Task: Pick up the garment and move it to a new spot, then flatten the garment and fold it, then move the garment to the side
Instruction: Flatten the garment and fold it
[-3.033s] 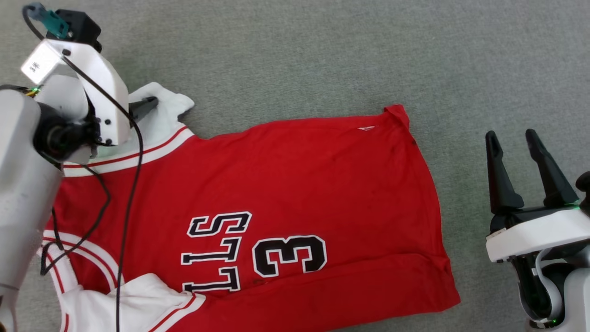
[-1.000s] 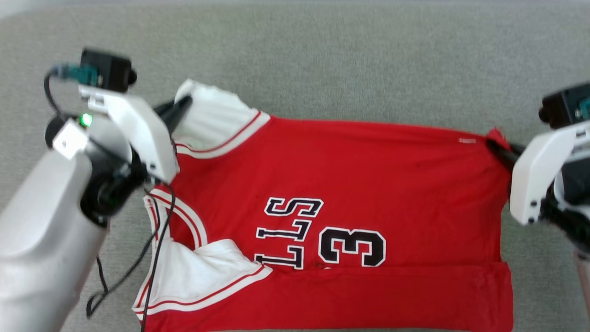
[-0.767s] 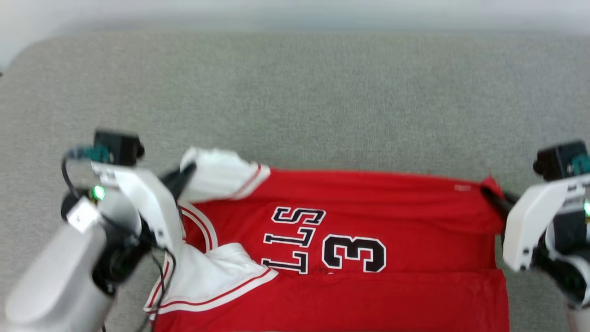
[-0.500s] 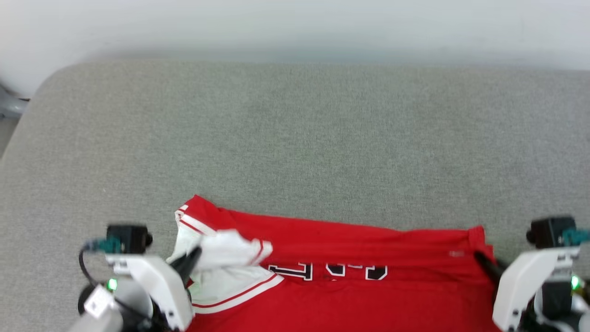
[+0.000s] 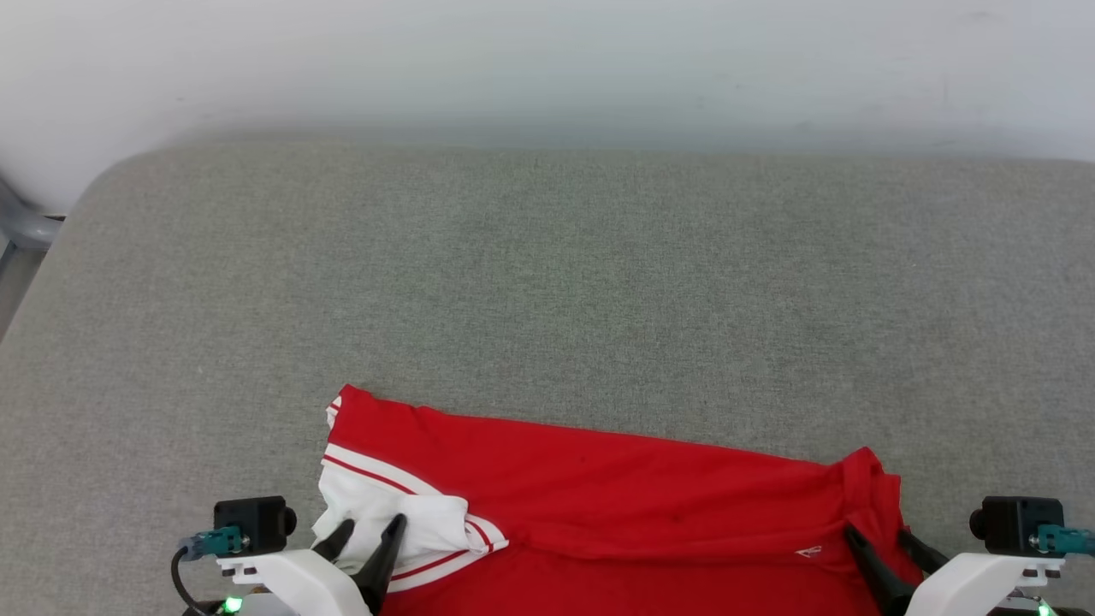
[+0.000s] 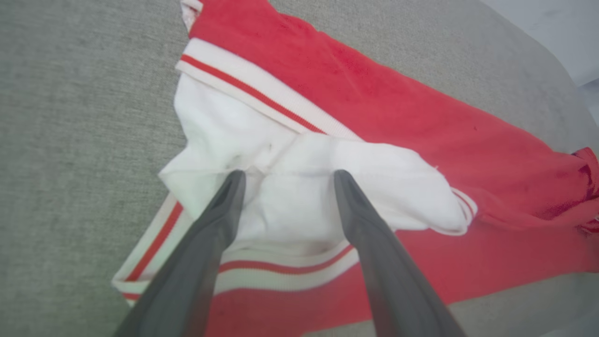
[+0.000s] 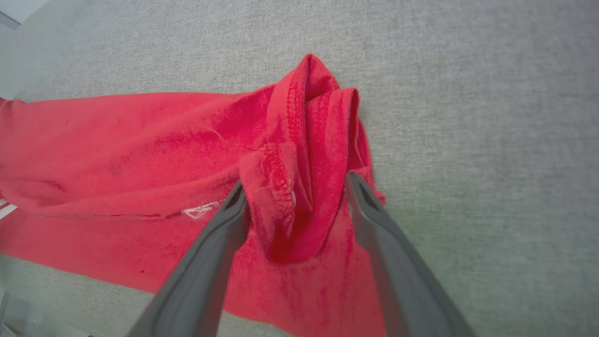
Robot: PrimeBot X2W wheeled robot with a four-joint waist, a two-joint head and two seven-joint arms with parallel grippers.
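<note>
The garment, a red jersey, lies folded lengthwise along the near edge of the grey surface, with its numbers hidden. My left gripper is open at its left end. In the left wrist view the white sleeve with striped trim lies loose between the spread fingers of the left gripper. My right gripper is open at the right end. In the right wrist view the bunched red hem corner sits on the surface between the wide fingers of the right gripper.
The grey padded surface stretches far beyond the garment to a white wall. Its far left corner is rounded, and a grey metal bar stands beside it.
Both grippers drew the garment's far edge toward me, folding it over the numbers, then opened and let go of the sleeve and the hem corner. The head camera tilted upward.
</note>
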